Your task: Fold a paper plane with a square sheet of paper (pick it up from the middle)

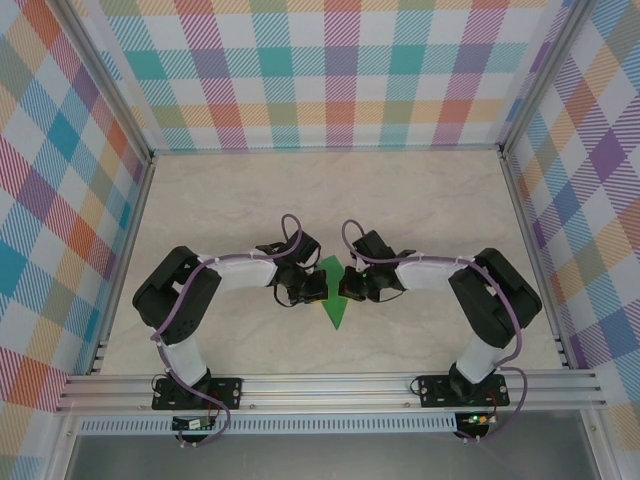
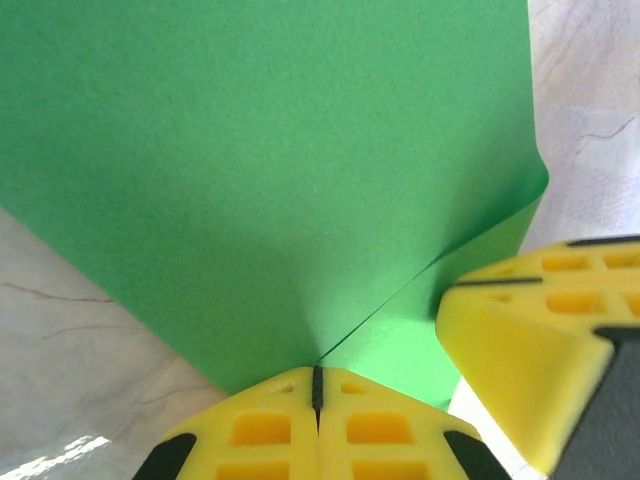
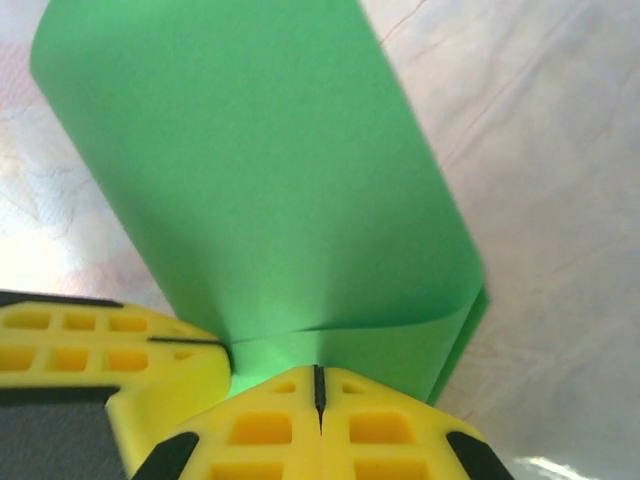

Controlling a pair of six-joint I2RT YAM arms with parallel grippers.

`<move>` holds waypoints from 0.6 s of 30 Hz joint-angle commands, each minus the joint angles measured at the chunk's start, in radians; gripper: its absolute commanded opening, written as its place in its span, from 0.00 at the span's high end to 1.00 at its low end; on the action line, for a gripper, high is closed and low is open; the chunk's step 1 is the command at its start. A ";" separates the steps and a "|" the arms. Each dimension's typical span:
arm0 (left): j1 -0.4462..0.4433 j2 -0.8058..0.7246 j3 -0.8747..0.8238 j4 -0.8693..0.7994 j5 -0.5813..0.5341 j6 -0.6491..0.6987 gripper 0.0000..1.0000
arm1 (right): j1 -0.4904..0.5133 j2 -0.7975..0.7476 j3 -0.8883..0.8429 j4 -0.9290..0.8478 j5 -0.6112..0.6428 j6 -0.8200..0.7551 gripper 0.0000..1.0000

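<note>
Evidently both claws are clenched on the square sheet of paper (image 1: 335, 312), which lies at the middle of the table (image 1: 250, 200) between the two arms. The left gripper (image 2: 315, 400) and the right gripper (image 3: 317, 400) each have their yellow fingertips pressed together and stand a little apart, each at its own spot on the sheet — a two-handed pinch that seems meant to keep the doubled green layers from sliding apart. From that pinch the paper bows over in a soft loop rather than lying flat, so I judge the first fold is formed but not yet creased — no dart shape so far.
</note>
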 commanded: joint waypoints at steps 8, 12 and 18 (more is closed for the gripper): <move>-0.008 0.059 -0.035 -0.127 -0.098 0.014 1.00 | -0.083 0.038 -0.007 0.050 -0.027 -0.012 1.00; -0.008 0.060 -0.037 -0.123 -0.097 0.013 1.00 | -0.098 0.012 0.026 0.030 -0.025 -0.027 1.00; -0.008 0.062 -0.038 -0.119 -0.097 0.015 1.00 | -0.113 0.076 0.040 0.030 -0.026 -0.039 1.00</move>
